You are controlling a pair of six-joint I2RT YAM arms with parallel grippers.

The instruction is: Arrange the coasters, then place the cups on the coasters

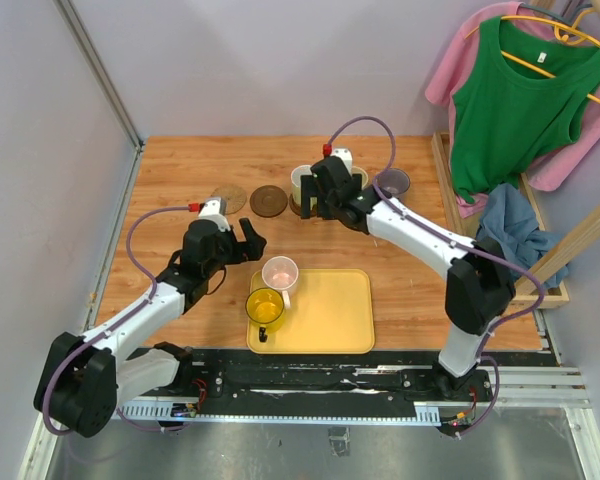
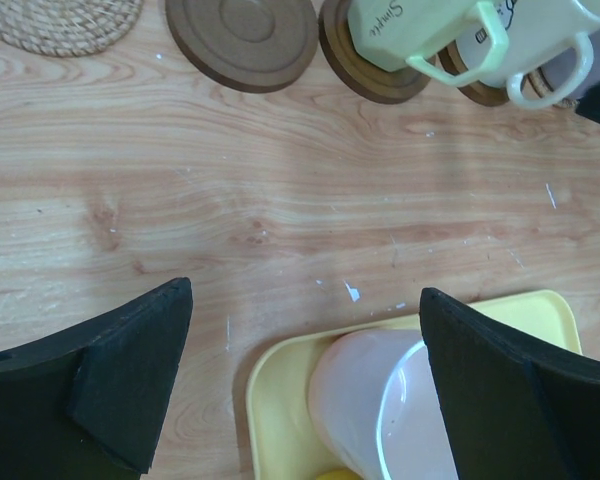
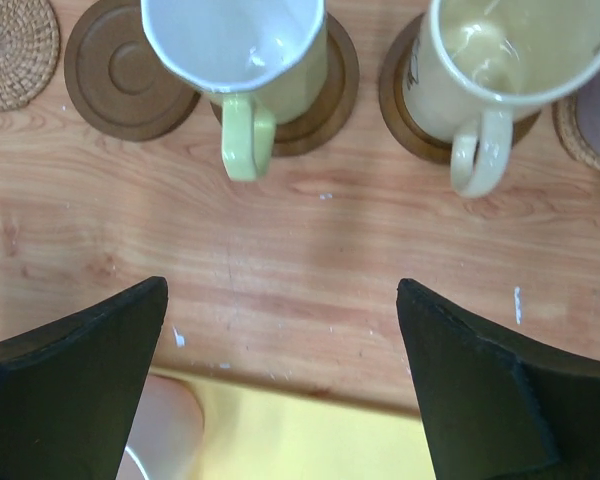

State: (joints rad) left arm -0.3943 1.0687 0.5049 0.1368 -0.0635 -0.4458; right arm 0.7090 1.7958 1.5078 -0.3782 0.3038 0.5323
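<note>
Three cups stand on coasters along the far side of the table (image 1: 180,170): the green cup (image 3: 235,45), the cream cup (image 3: 500,60) and, at the right end of the row, the grey cup (image 1: 392,183). We see the green cup's coaster (image 3: 340,82) and the cream cup's coaster (image 3: 395,95), both dark brown, while the grey cup sits on a tan coaster (image 3: 580,150). Left of them lie a bare brown coaster (image 1: 268,201) and, at the left end, a bare woven coaster (image 1: 228,197).

The pink cup (image 1: 279,272) and the yellow cup (image 1: 266,308) stand at the left edge of the tray (image 1: 340,320). The yellow one is nearer the arms' bases.

The right gripper (image 3: 280,285) hovers on the near side of the green and cream cups, whose handles both point toward it. Its jaws are spread wide and grip nothing. The left gripper (image 2: 305,290) hangs over bare wood just beyond the tray's far left corner. Its jaws are likewise wide apart with nothing between them, and we see the pink cup at the bottom of its wrist view.
</note>
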